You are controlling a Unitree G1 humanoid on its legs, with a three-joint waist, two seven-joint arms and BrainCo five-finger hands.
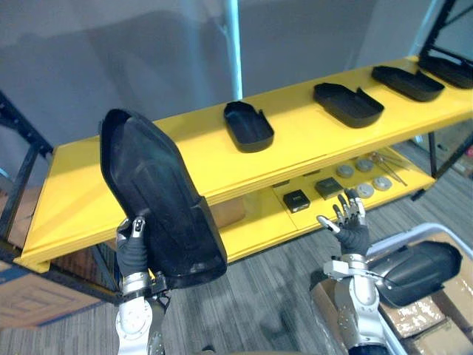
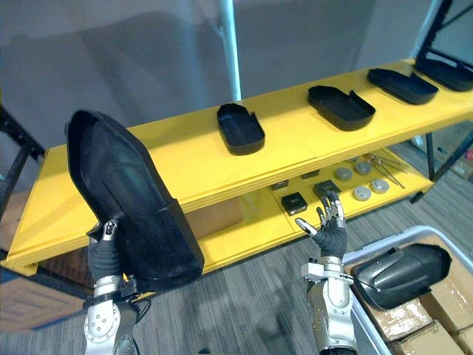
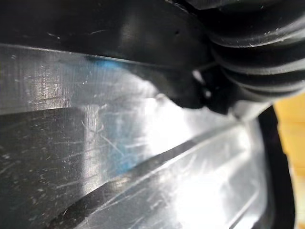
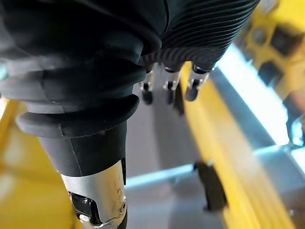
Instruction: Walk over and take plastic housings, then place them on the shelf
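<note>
— Where's housing point(image 1: 159, 200)?
— Clasped at lower edge by left hand point(image 1: 133, 251), before left end of yellow shelf point(image 1: 185, 159). Long axis steep, top end leaning left, hollow side toward head.
— And right hand point(image 1: 351, 229)?
— Empty, fingers spread, raised well right of it.

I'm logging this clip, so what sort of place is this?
Probably a workshop or factory storeroom: a yellow shelf rack carries a row of black plastic housings, small metal parts lie on its lower level, and cardboard boxes stand nearby.
</note>
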